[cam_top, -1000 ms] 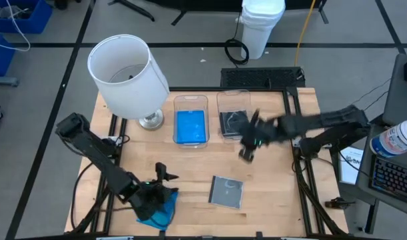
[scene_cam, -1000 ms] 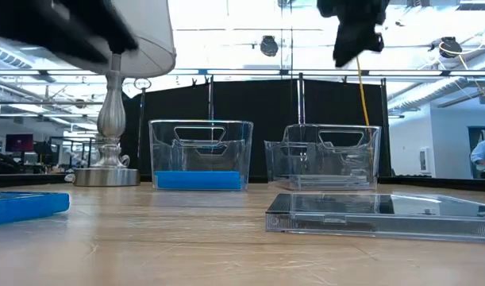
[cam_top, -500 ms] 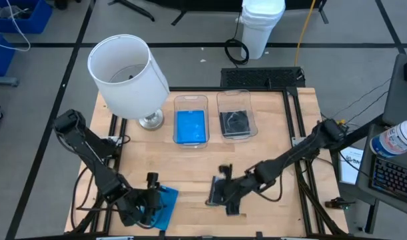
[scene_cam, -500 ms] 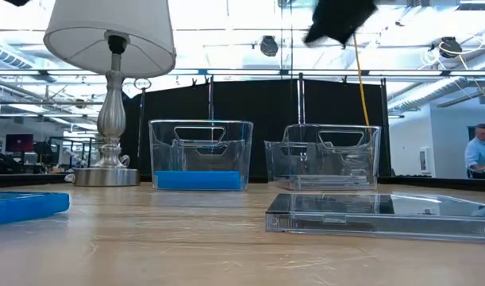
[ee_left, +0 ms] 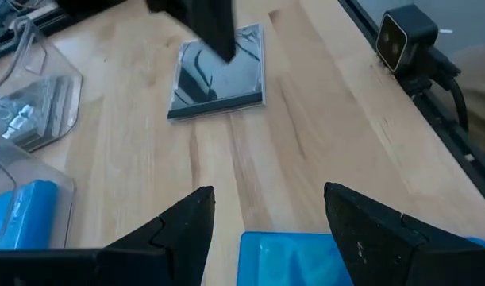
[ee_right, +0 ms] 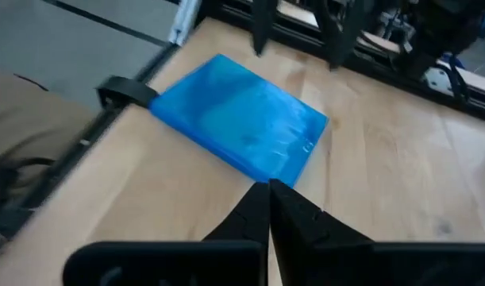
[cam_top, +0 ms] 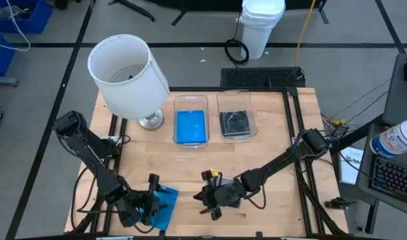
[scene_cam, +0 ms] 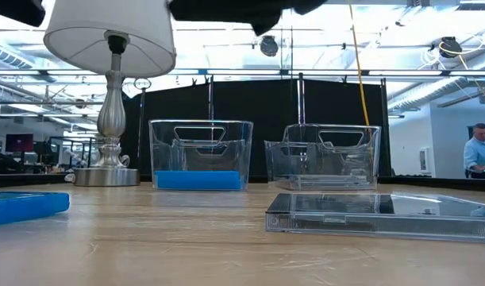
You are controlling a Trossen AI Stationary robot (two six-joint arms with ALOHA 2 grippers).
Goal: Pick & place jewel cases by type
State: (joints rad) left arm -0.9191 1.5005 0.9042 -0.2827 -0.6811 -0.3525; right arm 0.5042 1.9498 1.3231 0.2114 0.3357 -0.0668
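A bright blue jewel case [cam_top: 167, 208] lies flat on the table near the front left corner. My left gripper [ee_left: 266, 230] hangs open well above it, a finger over each side of the case's edge [ee_left: 294, 258]. A clear jewel case with a dark inside [ee_left: 218, 71] lies flat toward the front middle [scene_cam: 377, 214]. My right gripper [cam_top: 200, 198] is shut and empty, held well above the table over that case's left side. It points toward the blue case [ee_right: 242, 131].
Two clear bins stand at the back middle: the left one [cam_top: 191, 125] holds blue cases, the right one [cam_top: 234, 120] dark ones. A white-shaded lamp [cam_top: 128, 75] stands at the back left. Bare wood lies between the bins and the two cases.
My right gripper has swung from beside the right bin toward the near edge and the left, sinking and rolling, and now hangs over the clear case. My left gripper has shifted a little toward the near edge and turned above the blue case. Neither case has moved.
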